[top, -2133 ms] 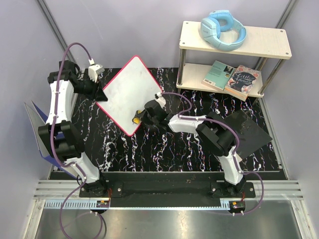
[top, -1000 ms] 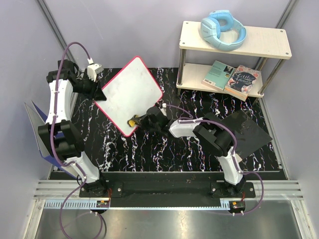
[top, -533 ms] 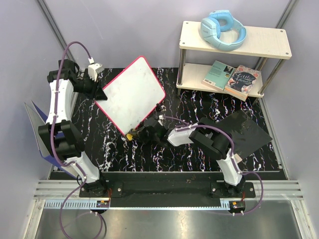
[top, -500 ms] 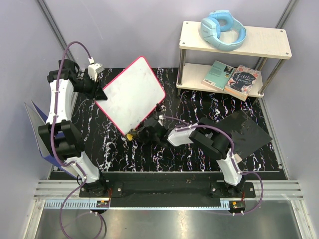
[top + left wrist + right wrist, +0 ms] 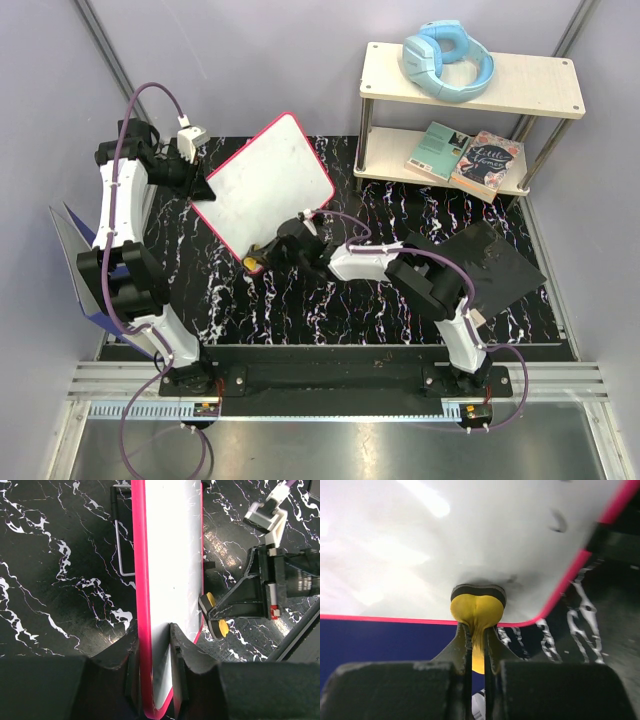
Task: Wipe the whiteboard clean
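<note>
The right gripper is clenched on a yellow eraser. Its dark felt face presses against the whiteboard just ahead of the fingertips, close to a rounded pink corner. The left gripper grasps another edge of the same whiteboard, which stretches away from its fingers, tilted above the black marbled worktop, with the right gripper at its near corner.

The whiteboard sits between the hands: the left hand clasps its left side, and the eraser in the right hand touches its near corner.
</note>
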Robot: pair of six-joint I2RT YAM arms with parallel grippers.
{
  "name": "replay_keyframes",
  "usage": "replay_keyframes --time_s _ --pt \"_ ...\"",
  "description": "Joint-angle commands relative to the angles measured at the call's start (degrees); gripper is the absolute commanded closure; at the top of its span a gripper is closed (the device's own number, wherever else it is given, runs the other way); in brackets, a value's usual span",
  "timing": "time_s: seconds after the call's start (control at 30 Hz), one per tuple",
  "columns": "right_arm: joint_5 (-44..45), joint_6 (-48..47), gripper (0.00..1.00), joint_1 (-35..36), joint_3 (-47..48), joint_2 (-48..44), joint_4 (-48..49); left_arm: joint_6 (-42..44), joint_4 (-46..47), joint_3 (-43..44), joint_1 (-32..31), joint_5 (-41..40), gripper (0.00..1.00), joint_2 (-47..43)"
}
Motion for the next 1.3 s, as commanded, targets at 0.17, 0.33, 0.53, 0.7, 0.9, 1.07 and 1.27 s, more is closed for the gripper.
replay_keyframes --time_s 0.17,0.33,0.53,0.7,0.9,1.07,1.27 --pt "2.96 0.53 1.0 -2.46 -0.16 -2.82 -0.27 3.54 1.8 1.87 -0.65 -0.54 1.0 0.43" --pt "2.0 4.05 1.0 -3.16 -3.86 -2.91 -1.23 3.28 1.63 2.13 -0.47 0.07 1.0 0.78" --pt "-0.54 4.41 1.0 -3.16 -5.19 -1.59 -0.97 3.02 1.63 2.13 -0.56 0.34 1.0 1.13" --pt "-2.4 1.51 1.0 -2.11 -1.68 -0.18 -0.53 3.02 1.63 2.13 -0.47 0.42 1.0 1.14" --pt "-1.53 -2.88 1.0 -1.23 2.72 -0.53 -1.76 3.37 1.63 1.6 -0.47 0.07 1.0 0.87" --pt "-2.05 -3.5 1.0 -0.97 4.91 0.25 -1.15 3.37 1.72 1.6 -0.47 0.07 1.0 0.87" --pt "0.66 -1.05 1.0 -1.49 2.2 0.17 -1.32 3.28 1.72 1.95 -0.47 -0.01 1.0 0.87"
